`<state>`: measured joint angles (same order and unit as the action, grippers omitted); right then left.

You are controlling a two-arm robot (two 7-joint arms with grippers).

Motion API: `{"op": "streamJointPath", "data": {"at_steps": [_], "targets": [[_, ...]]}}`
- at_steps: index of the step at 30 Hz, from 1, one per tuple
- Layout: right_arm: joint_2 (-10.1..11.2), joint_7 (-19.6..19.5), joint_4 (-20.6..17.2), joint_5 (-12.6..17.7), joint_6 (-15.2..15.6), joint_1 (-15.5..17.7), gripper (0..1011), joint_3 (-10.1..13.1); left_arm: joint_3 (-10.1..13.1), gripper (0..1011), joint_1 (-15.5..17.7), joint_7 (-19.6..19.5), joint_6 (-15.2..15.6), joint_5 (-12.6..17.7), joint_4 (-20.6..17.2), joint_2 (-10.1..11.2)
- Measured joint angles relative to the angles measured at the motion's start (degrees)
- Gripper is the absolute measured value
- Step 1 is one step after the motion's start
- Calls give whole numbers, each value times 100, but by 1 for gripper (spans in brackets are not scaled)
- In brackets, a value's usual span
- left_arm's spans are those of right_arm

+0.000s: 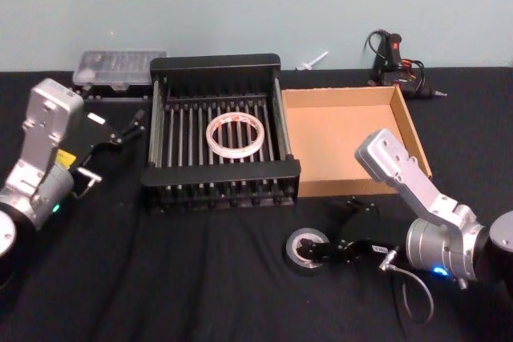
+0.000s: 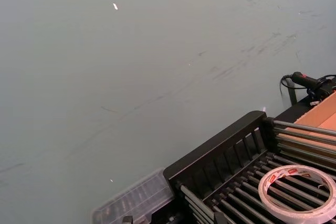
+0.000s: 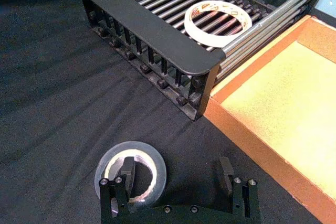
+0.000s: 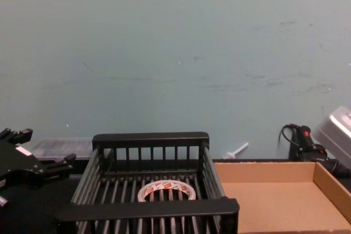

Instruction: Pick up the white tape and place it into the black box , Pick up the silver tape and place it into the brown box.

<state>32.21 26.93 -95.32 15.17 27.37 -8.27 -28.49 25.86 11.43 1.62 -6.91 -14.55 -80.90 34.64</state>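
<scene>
The right gripper (image 3: 178, 174), fingers apart, straddles one wall of the silver tape (image 3: 131, 174), lying flat on the counter (image 1: 200, 278) before the brown box (image 1: 417, 138). The white tape (image 1: 235, 134) rests inside the black box (image 1: 220, 174); the left gripper (image 1: 120, 130) idles open.

- Black box (image 1: 221, 175): matt black plastic, with smooth, faintly shiny bars.
- White tape (image 1: 236, 136): glossy, translucent film over a white core.
- Brown box (image 1: 346, 186): raw matt cardboard.
- Silver tape (image 3: 131, 171): dull grey sheen and a pale core.
- Surface (image 1: 200, 278): matt black cloth, softly creased.
- Right tool (image 3: 178, 174): matt black fingers.
</scene>
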Motion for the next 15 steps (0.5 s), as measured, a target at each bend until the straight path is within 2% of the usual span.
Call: {"op": "streamJointPath", "data": {"at_steps": [15], "targets": [[-61,1,83,-30,33,-21,1002,-39,0,1001,0,0,0,0,0,0]]}}
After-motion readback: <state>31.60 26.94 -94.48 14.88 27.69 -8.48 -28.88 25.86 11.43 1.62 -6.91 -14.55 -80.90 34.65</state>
